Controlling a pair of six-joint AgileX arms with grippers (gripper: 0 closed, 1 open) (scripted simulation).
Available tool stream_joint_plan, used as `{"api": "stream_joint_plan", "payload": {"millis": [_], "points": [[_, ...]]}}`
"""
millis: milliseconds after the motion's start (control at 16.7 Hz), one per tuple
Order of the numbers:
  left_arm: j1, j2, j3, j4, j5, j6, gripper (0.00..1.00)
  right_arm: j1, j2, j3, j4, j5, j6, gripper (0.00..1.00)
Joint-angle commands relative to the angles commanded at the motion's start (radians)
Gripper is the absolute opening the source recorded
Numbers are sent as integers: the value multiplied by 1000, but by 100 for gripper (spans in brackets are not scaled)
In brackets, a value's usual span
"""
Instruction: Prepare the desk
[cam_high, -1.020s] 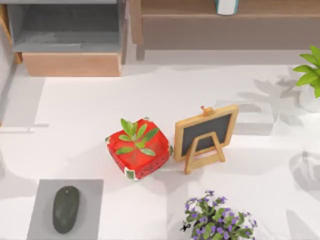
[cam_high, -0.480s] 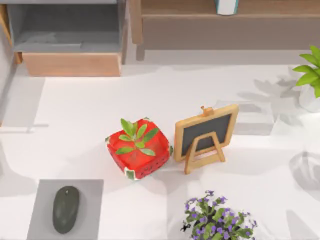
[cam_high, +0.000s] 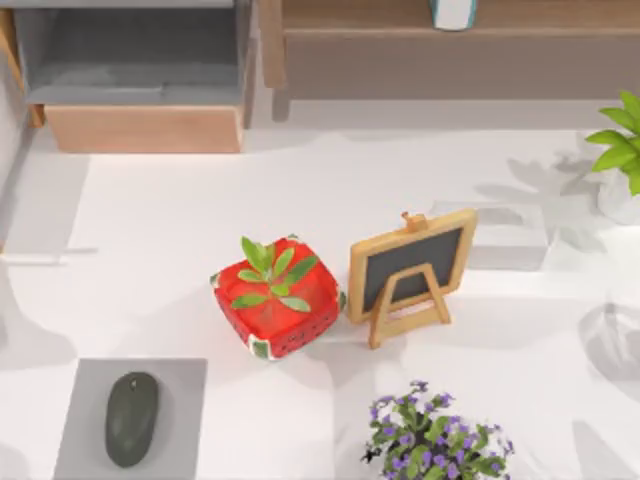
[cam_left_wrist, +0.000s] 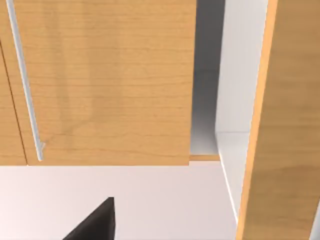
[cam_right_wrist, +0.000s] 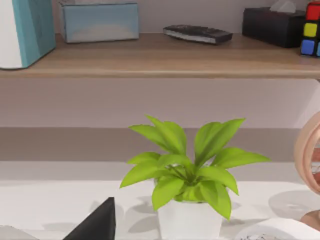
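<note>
The desk (cam_high: 180, 220) — a large smooth white flat tabletop — spans the top view. At its centre a red strawberry-pattern square pot with green leaves (cam_high: 277, 305) stands just beside a small wooden-framed chalkboard easel (cam_high: 410, 268); a purple-flowered plant (cam_high: 435, 440) sits near the front edge, a dark grey mouse (cam_high: 131, 418) on a grey rectangular mat (cam_high: 180, 400) at front left.

Left wrist view: light-wood cabinet panels (cam_left_wrist: 110, 80) close by, a dark finger tip at the lower edge — grip state cannot be told.

Right wrist view: a green leafy plant in a white pot (cam_right_wrist: 187, 200) near, under a wooden shelf (cam_right_wrist: 160, 62); grip state cannot be told.

Risk, my judgement: crowded items — a careless reach could topple the easel or a pot.
</note>
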Motion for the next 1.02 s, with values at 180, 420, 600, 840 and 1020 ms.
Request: {"api": "stream_joint_plan", "payload": {"millis": [180, 420, 600, 840, 1020], "points": [[0, 0, 0, 0, 0, 0, 77, 0, 0, 0, 0, 0, 0, 100], [0, 0, 0, 0, 0, 0, 47, 0, 0, 0, 0, 0, 0, 100], [0, 0, 0, 0, 0, 0, 25, 0, 0, 0, 0, 0, 0, 100], [0, 0, 0, 0, 0, 0, 0, 0, 0, 0, 0, 0, 0, 100], [0, 0, 0, 0, 0, 0, 0, 0, 0, 0, 0, 0, 0, 100]]}}
